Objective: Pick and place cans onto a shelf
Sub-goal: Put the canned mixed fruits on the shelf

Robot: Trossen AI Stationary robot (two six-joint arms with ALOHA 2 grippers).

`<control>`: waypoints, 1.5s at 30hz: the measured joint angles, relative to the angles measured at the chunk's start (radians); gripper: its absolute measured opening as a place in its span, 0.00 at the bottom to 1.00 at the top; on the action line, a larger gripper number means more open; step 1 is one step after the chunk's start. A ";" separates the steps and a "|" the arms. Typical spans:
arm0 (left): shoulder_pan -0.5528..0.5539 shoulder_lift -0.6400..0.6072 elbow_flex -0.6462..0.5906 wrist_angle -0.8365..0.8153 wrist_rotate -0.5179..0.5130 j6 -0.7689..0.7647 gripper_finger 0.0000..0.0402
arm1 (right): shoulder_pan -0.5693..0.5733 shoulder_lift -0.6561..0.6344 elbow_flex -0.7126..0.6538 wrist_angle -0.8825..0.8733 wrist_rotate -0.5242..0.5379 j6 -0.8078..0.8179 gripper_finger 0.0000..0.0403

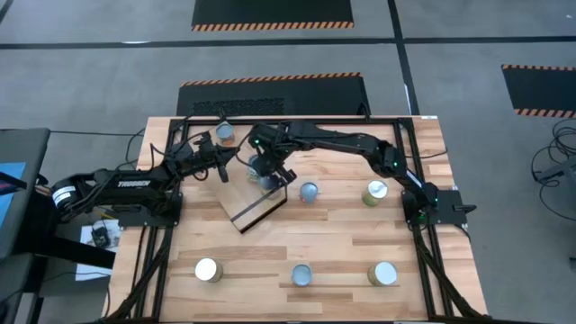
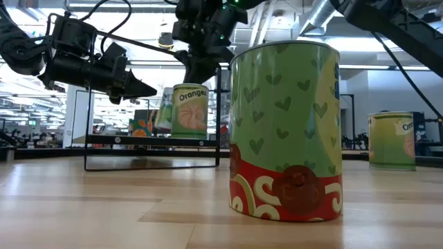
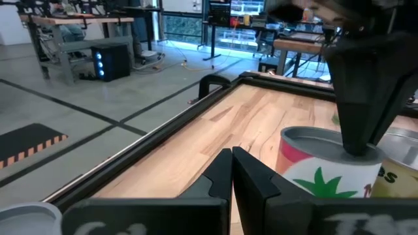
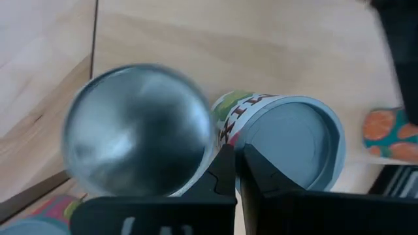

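Table (image 1: pixel 342 243): slatted wood, black frame rails along its edges, arms mounted at the left and right sides.

Shelf (image 1: pixel 247 200): pale ply panel lying skewed near table centre, dark open frame at its lower end. In low view it reads as a thin black frame (image 2: pixel 152 142) w/ cans standing on/behind it.

R arm reaches across from the right edge to the shelf's upper end. Right gripper (image 4: pixel 234 171) pointing down, fingers pressed together, nothing between them. Right wrist view: two cans directly under it, side by side and touching – one shiny silver top (image 4: pixel 138 129), one duller rimmed top (image 4: pixel 294 142) w/ red-lettered label. Fingertips sit over the seam between the two. Contact w/ either can: can't tell.

L arm comes in from the left edge. Left gripper (image 1: pixel 221 168) hangs just left of the shelf's upper end, fingers closed, empty. Left wrist view: can w/ pink and green label (image 3: pixel 323 166) near, ahead of the tips, R gripper's dark finger resting on its top.

Other cans: one at upper shelf corner by the back rail (image 1: pixel 225 133); two right of shelf, mid-table (image 1: pixel 309 191), (image 1: pixel 375 192); three in a row along the near edge (image 1: pixel 208 269), (image 1: pixel 301 274), (image 1: pixel 382 274). Middle one fills the low view (image 2: pixel 285 131).

Open room: wide bare strip between shelf and near row; right half past the mid cans bare to the rail. Tight at shelf's upper end – both grippers and cans crowded there.
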 joint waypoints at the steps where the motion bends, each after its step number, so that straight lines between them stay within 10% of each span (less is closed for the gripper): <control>1: 0.000 0.000 0.000 0.000 0.000 0.000 0.00 | 0.002 0.000 0.001 0.006 0.001 -0.004 0.03; 45: 0.000 0.000 0.000 0.001 0.010 -0.001 0.00 | 0.003 0.002 0.001 0.016 0.000 -0.048 0.14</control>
